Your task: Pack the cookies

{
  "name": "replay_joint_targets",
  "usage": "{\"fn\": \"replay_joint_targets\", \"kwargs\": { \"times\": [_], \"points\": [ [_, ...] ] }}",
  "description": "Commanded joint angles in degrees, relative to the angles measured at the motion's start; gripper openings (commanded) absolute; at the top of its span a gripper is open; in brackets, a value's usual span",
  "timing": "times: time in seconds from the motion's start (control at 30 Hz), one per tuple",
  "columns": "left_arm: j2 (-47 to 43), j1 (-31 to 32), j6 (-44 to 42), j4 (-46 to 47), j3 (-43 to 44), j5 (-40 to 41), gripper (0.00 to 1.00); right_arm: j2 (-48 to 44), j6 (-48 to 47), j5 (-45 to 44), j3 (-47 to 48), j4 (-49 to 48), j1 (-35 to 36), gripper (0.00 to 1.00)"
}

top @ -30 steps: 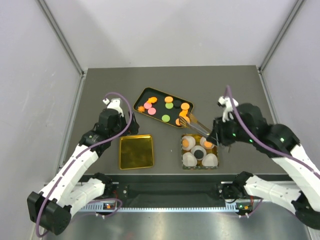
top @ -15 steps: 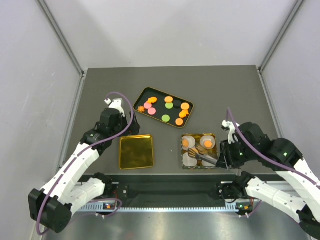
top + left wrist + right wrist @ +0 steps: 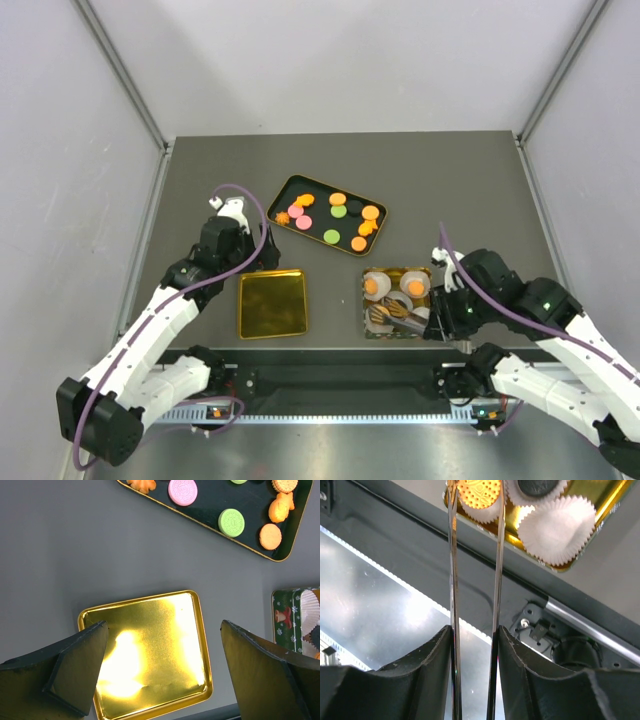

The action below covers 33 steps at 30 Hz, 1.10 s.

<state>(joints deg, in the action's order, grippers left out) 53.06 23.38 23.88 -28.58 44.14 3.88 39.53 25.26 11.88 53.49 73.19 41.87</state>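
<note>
My right gripper [image 3: 475, 630] is clenched on the tongs [image 3: 452, 570], whose tips pinch an orange cookie [image 3: 479, 492] at a paper cup [image 3: 485, 512] in the tin [image 3: 286, 611] (a second white cup [image 3: 559, 527] sits just beside it). Some other cookies [image 3: 231, 522] lie on the black tray [image 3: 210, 500], others already in paper cups in the tin. My left gripper [image 3: 162, 630] hangs spread wide above the gold lid [image 3: 165, 675].
</note>
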Motion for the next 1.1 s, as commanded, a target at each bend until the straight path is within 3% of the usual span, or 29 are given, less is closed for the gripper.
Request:
{"fn": "replay_joint_targets", "kwargs": {
  "times": [0.0,0.73,1.07],
  "points": [
    [0.20,-0.17,-0.50,1.95,1.12,0.08,0.99,0.11,0.14,0.87,0.47,-4.98,-0.29,0.39],
    [0.20,-0.17,-0.50,2.03,1.04,-0.19,0.99,0.29,-1.09,-0.54,1.26,-3.14,-0.29,0.46],
    [-0.41,-0.17,-0.50,2.03,1.21,-0.28,0.99,9.50,-4.51,-5.54,12.23,-8.14,-0.21,0.46]
  ]
}}
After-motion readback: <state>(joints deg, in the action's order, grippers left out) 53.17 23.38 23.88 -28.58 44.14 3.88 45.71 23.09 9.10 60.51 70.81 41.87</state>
